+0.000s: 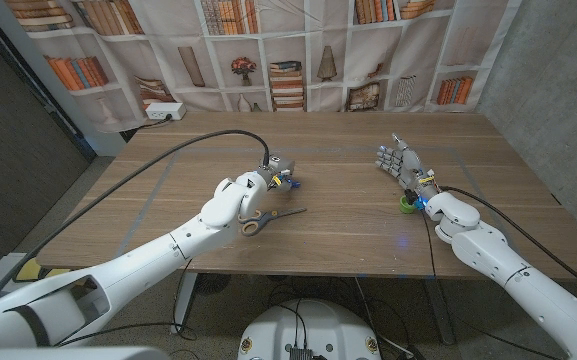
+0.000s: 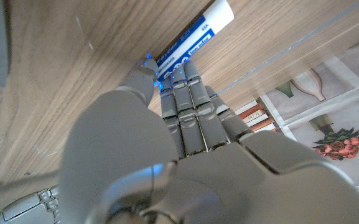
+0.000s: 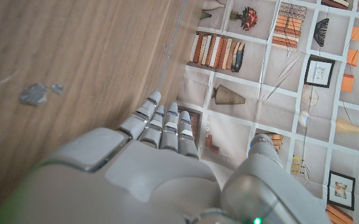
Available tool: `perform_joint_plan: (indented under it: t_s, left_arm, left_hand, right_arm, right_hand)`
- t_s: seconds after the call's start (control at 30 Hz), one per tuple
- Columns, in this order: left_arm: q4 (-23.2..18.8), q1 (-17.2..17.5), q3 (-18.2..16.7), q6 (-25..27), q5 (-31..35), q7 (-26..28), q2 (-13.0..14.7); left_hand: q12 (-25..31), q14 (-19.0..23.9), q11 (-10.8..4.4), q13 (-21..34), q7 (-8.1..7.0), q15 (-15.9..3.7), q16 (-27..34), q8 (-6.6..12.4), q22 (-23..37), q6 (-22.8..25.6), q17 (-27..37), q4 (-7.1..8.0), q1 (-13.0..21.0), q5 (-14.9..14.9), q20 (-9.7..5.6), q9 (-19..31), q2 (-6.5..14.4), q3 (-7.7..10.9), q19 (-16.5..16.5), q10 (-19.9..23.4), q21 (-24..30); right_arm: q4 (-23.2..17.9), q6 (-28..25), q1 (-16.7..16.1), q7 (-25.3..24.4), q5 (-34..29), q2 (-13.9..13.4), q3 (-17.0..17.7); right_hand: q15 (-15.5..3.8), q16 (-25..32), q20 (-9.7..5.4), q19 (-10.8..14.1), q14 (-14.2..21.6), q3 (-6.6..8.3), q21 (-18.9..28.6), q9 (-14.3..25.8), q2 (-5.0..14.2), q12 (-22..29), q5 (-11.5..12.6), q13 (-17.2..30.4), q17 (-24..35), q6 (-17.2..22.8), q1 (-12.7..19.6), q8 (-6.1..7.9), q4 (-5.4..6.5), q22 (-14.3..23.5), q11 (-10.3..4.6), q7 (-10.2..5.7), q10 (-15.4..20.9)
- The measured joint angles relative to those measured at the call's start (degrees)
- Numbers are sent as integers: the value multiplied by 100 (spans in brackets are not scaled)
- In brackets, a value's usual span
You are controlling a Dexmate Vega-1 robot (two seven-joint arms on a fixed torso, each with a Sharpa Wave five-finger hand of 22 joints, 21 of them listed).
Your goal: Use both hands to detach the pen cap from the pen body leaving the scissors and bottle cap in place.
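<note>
Nearest the robot on the counter (image 1: pixel 368 235) lie the scissors (image 1: pixel 268 218), their tan handles toward the front edge and the blades pointing off toward the right arm's side. They sit just beside the left forearm and nothing is touching them, so that part of the job looks safe for now.

Just past them, the left hand (image 1: pixel 276 176) is down over the pen (image 2: pixel 191 34). In the left wrist view its fingers (image 2: pixel 188 93) are curled down with their tips on one end of the white and blue barrel, which lies on the wood. I judge this a closing grasp and not yet a lift; the pen shows no gap between cap and body, though the covered end is hidden by the fingers, so I cannot tell which end the hand has.

Over on the other side, well apart from the pen, the right hand (image 1: pixel 401 164) stands with its fingers spread and extended, holding nothing. The green bottle cap (image 1: pixel 408 205) sits just beside its wrist, undisturbed.

So the task seems to be at its start: one hand is on the pen, the other has yet to come across and take the free end, and the pulling apart is all ahead. The right arm will need care moving off, given how near the bottle cap is.
</note>
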Motion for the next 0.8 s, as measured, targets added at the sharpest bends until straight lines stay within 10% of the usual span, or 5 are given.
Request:
perform_joint_plan:
  t_s: [0.8]
  left_arm:
    - [-302, 392, -408, 55, -1619, 1181, -139]
  left_hand:
    - [195, 576, -69, 1065, -174, -139, 103, 7, 1, 333, 66, -30, 24, -42, -10, 51, 53, 75, 382, 44, 11]
  right_arm:
    - [-398, 452, -393, -363, -134, 20, 221]
  right_hand:
    - [23, 0, 0, 0, 25, 0, 0, 0, 0, 0, 0, 0, 0, 0, 0, 0, 0, 0, -30, 0, 30]
